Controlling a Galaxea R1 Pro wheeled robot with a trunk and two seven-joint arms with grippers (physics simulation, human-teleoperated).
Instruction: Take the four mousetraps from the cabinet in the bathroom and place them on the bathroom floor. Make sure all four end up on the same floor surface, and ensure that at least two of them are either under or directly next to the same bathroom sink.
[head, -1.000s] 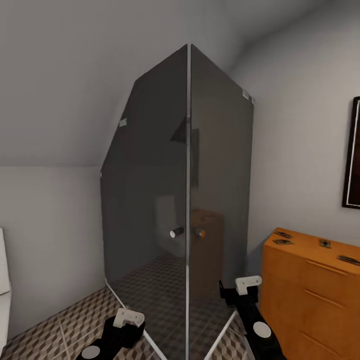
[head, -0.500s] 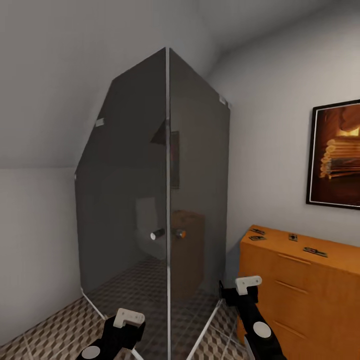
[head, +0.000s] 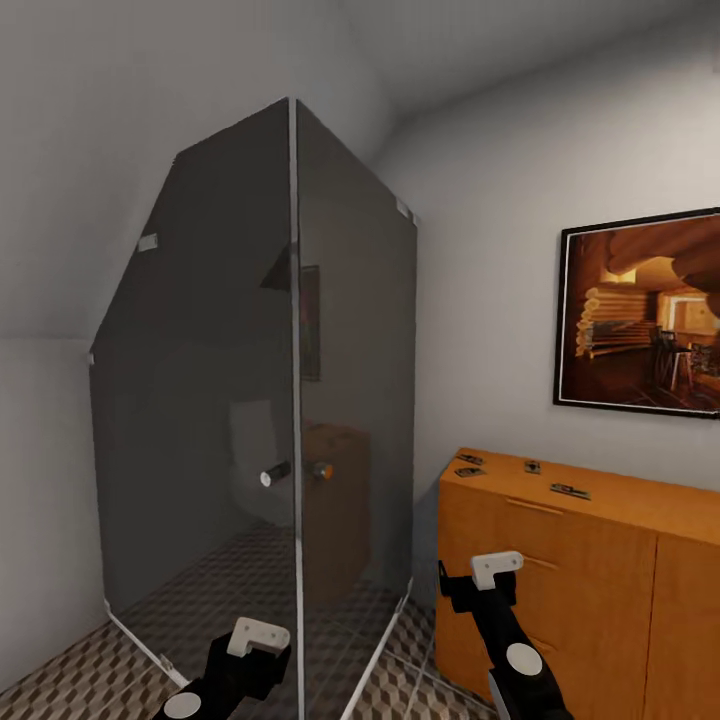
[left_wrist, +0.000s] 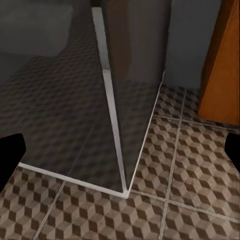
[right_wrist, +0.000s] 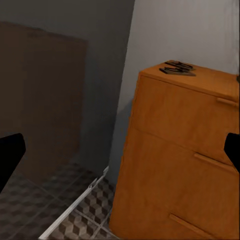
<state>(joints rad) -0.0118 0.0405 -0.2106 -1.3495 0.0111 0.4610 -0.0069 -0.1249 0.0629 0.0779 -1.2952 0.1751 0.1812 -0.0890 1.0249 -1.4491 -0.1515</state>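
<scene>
The orange-brown cabinet stands against the right wall, beside the shower. Several mousetraps lie on its top: a pair at the left end, one further along, one nearer the front edge. In the right wrist view the pair lies on the cabinet corner. My right gripper is open and hangs low in front of the cabinet's left end. My left gripper is open above the bathroom floor, near the shower's corner. Neither gripper holds anything. The sink is out of view.
A tall dark-glass shower enclosure with a metal corner post and two round knobs stands on the left and in the middle. A framed picture hangs above the cabinet. Patterned tiles run between the shower base and the cabinet.
The camera has swung to the right: the shower has slid left in the picture, and more of the cabinet and the framed picture has come into view. Both grippers keep their pose.
</scene>
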